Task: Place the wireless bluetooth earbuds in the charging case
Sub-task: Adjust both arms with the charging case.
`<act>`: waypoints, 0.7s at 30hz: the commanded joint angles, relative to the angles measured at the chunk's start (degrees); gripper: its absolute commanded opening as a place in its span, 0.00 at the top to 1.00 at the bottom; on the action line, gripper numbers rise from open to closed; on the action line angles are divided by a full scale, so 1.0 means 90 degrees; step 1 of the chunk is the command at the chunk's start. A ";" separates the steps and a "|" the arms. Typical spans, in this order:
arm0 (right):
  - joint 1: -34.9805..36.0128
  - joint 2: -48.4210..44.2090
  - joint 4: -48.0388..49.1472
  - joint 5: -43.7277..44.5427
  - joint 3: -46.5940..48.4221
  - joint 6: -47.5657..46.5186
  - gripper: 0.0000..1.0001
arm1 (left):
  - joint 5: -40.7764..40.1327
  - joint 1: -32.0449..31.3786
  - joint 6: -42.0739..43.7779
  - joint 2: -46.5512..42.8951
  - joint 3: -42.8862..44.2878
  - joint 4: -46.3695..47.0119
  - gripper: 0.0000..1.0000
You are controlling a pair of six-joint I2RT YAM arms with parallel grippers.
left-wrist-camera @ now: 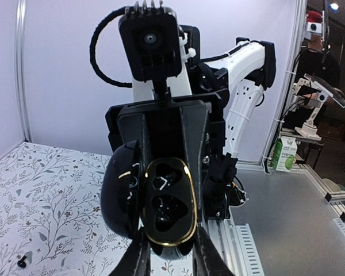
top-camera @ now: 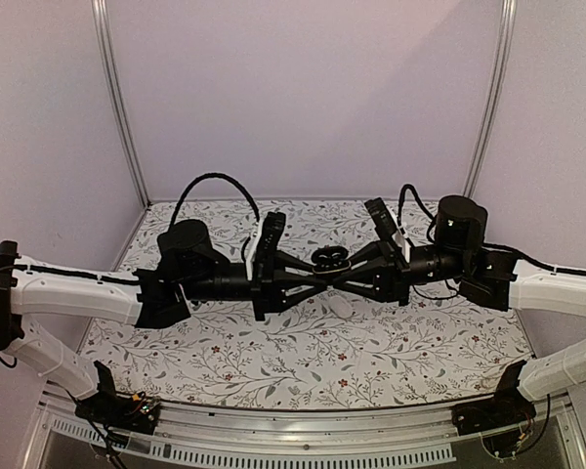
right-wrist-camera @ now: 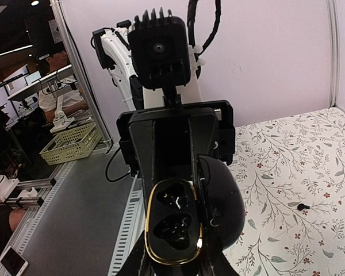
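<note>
A black charging case point(top-camera: 330, 259) with a gold rim hangs above the middle of the table, its lid swung open. From opposite sides, my left gripper point(top-camera: 317, 274) and my right gripper point(top-camera: 348, 273) are both shut on it. In the left wrist view the case point(left-wrist-camera: 169, 201) sits between my left gripper's point(left-wrist-camera: 170, 233) fingers, lid point(left-wrist-camera: 121, 192) to the left. The right wrist view has the case point(right-wrist-camera: 173, 227) between my right gripper's point(right-wrist-camera: 173, 250) fingers. Its two wells are dark and glossy. Two tiny dark earbuds lie on the cloth, one seen in each wrist view.
A floral tablecloth point(top-camera: 273, 352) covers the table. A small white oval object point(top-camera: 341, 306) lies on it just in front of the joined grippers. White walls with metal posts point(top-camera: 120, 107) close the back and sides. The grey slotted rail point(top-camera: 273, 451) runs along the near edge.
</note>
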 commanded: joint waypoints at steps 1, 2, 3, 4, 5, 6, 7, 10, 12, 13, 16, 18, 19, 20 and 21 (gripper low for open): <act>-0.0038 -0.0128 -0.0016 0.0118 0.0122 0.0008 0.81 | 0.0006 0.0089 -0.0012 0.0071 0.0200 -0.0121 0.71; -0.0048 -0.0134 -0.0009 0.0138 0.0105 0.0017 0.82 | 0.0002 0.0098 0.0000 0.0054 0.0181 -0.0129 0.67; -0.0077 -0.0155 0.0015 0.0138 0.0090 0.0029 0.82 | -0.0009 0.0100 0.0002 0.0032 0.0162 -0.0144 0.62; -0.0116 -0.0172 0.0030 0.0130 0.0066 0.0068 0.83 | -0.0025 0.0099 0.0006 0.0006 0.0145 -0.0156 0.59; -0.0148 -0.0182 0.0046 0.0132 0.0046 0.0083 0.83 | -0.0052 0.0107 0.0006 -0.0030 0.0113 -0.0181 0.56; -0.0194 -0.0216 0.0052 0.0135 0.0032 0.0105 0.84 | -0.0070 0.0112 0.0020 -0.0075 0.0065 -0.0206 0.53; -0.0231 -0.0237 0.0061 0.0149 0.0008 0.0117 0.84 | -0.0118 0.0125 0.0019 -0.0127 0.0016 -0.0246 0.51; -0.0329 -0.0351 0.0079 0.0234 -0.0084 0.0138 0.85 | -0.0295 0.0150 0.0022 -0.0348 -0.0180 -0.0356 0.43; -0.0406 -0.0427 0.0073 0.0350 -0.0164 0.0136 0.85 | -0.0496 0.0190 -0.0018 -0.0588 -0.0316 -0.0521 0.39; -0.0445 -0.0496 0.0067 0.0433 -0.0212 0.0140 0.85 | -0.0635 0.0220 -0.0057 -0.0699 -0.0388 -0.0637 0.37; -0.0567 -0.0704 0.0005 0.0680 -0.0392 0.0131 0.85 | -0.1292 0.0421 -0.0317 -0.1032 -0.0544 -0.1264 0.33; -0.0605 -0.0816 -0.0060 0.0879 -0.0502 0.0125 0.85 | -0.1883 0.0649 -0.0661 -0.1122 -0.0464 -0.2025 0.33; -0.0615 -0.0856 -0.0109 0.0933 -0.0537 0.0112 0.85 | -0.2103 0.0786 -0.0796 -0.1121 -0.0361 -0.2496 0.33; -0.0625 -0.0911 -0.0158 0.0986 -0.0575 0.0088 0.85 | -0.2256 0.0926 -0.0906 -0.1105 -0.0268 -0.2941 0.34; -0.0626 -0.0948 -0.0197 0.1054 -0.0620 0.0083 0.85 | -0.2378 0.1066 -0.0989 -0.1072 -0.0163 -0.3388 0.35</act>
